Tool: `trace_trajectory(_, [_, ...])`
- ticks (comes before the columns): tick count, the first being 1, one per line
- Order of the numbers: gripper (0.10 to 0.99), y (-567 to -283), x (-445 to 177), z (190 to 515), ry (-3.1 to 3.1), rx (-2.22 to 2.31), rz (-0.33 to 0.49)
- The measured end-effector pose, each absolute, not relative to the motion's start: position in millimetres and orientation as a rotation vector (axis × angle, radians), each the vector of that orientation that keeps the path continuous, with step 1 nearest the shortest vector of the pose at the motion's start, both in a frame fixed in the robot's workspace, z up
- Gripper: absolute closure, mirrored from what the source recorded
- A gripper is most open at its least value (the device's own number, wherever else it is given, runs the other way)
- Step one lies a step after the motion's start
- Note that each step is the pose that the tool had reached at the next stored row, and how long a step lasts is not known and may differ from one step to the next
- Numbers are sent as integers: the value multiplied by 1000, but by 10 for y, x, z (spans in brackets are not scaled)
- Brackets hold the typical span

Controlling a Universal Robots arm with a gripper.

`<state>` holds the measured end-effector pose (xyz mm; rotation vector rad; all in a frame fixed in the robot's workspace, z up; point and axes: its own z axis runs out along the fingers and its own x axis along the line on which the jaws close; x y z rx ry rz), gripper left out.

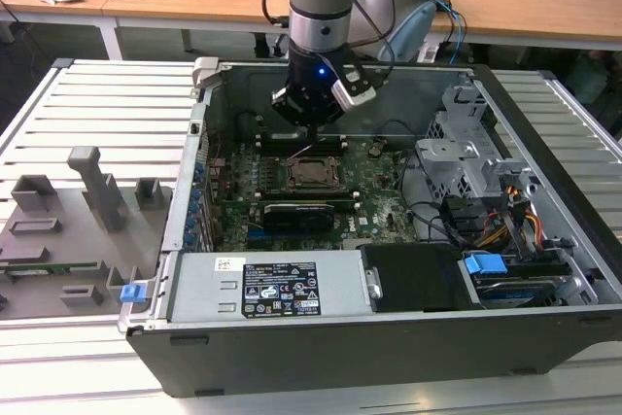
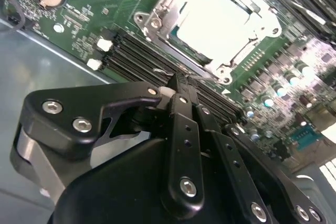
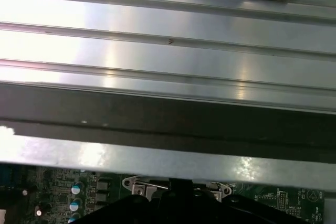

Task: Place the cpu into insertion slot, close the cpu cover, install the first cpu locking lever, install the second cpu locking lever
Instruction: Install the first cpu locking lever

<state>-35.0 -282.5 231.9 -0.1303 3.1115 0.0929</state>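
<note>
The cpu (image 2: 215, 17) lies in the insertion slot (image 1: 313, 173), its silver top showing. The cpu cover (image 2: 157, 3), a metal frame, lies flat around it. A thin wire locking lever (image 2: 164, 71) rises at a slant from the socket's corner, over the memory slots. My gripper (image 2: 177, 83) hangs low inside the case just beyond the socket (image 1: 309, 129). Its black fingers (image 2: 184, 108) are shut together, with their tips right at that wire lever. Whether they press on it I cannot tell.
The open computer case (image 1: 194, 133) lies on a ribbed metal table (image 1: 107, 104). Memory slots (image 2: 131, 59) flank the socket. A long black card (image 1: 306, 213), a power supply (image 1: 262, 289), a drive cage (image 1: 466, 148) and cables (image 1: 457, 225) crowd the case. Grey fixtures (image 1: 87, 191) stand at the exterior view's left.
</note>
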Motion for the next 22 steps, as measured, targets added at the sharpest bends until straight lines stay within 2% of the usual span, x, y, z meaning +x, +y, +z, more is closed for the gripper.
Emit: trace_trajectory(22, [980, -2831, -184, 2080, 3124, -98, 114])
